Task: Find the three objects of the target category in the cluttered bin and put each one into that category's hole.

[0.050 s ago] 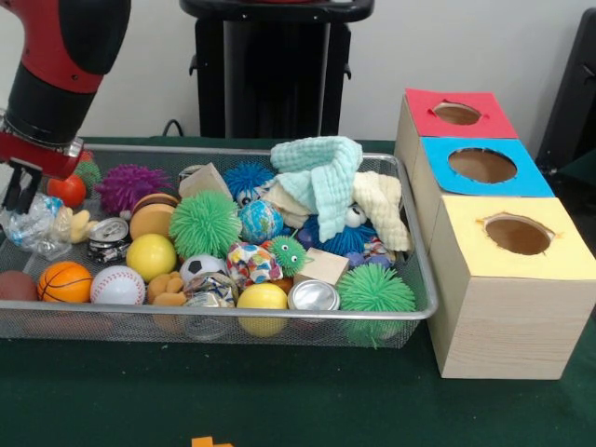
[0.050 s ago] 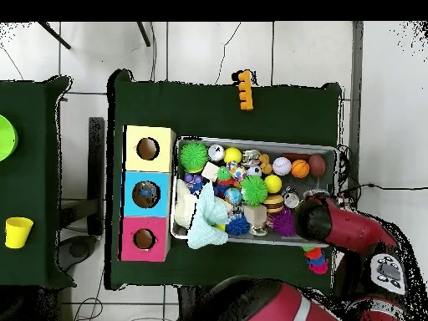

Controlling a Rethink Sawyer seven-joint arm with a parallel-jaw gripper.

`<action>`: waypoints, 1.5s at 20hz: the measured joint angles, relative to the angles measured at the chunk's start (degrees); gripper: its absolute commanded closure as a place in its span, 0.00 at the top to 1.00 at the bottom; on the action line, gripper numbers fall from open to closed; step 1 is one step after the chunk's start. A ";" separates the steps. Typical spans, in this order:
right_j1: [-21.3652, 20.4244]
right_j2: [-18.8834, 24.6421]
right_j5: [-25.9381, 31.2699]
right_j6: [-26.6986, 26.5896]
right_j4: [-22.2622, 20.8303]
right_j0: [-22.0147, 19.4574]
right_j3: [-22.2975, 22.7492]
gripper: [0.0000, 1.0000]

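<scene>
A wire mesh bin holds a heap of items. Among them are spiky balls, sports balls, yellow balls, squashed cans, wooden blocks, a mint cloth and a cream cloth. Beside the bin stand three wooden boxes with round holes, topped red, blue and yellow. My gripper hangs at the bin's left end, just over a crumpled clear wrapper and next to a small orange ball. In the overhead view the arm hides the gripper.
An orange toy lies on the green cloth outside the bin. On a side table sits a yellow cup. The three boxes stand tight against one short end of the bin, and the arm crosses the opposite end.
</scene>
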 measured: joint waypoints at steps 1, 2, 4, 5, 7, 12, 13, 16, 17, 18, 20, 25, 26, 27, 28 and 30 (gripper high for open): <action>0.01 0.29 0.00 0.00 -0.11 -0.38 0.18 0.00; 0.01 1.15 0.00 0.00 -0.61 -1.45 0.68 0.00; -0.05 1.86 -0.09 0.00 -1.25 -2.37 1.14 0.00; -0.12 2.25 -0.19 0.00 -1.63 -2.85 1.38 0.00; -0.48 3.06 -0.33 0.00 -2.19 -3.39 1.46 0.00; -1.08 5.19 -0.34 0.00 -3.59 -5.07 1.53 0.00; -1.18 5.39 -0.34 0.00 -3.74 -5.23 1.54 0.00; -1.54 6.53 -0.35 0.00 -4.43 -6.03 1.56 0.00; -1.69 7.01 -0.34 0.00 -4.60 -6.41 1.59 0.00; -1.78 7.34 -0.34 0.00 -4.69 -6.68 1.60 0.00; -2.02 8.22 -0.34 0.00 -4.88 -7.40 1.62 0.00; -2.93 11.25 -0.09 0.00 -5.61 -9.87 1.75 0.00; -3.19 11.78 -0.09 0.00 -5.99 -10.24 1.78 0.00; -3.28 11.89 -0.09 0.00 -6.22 -10.30 1.78 0.00; -3.32 11.91 -0.09 0.00 -6.42 -10.29 1.78 0.00; -3.35 11.96 -0.11 0.00 -7.42 -10.22 1.78 0.00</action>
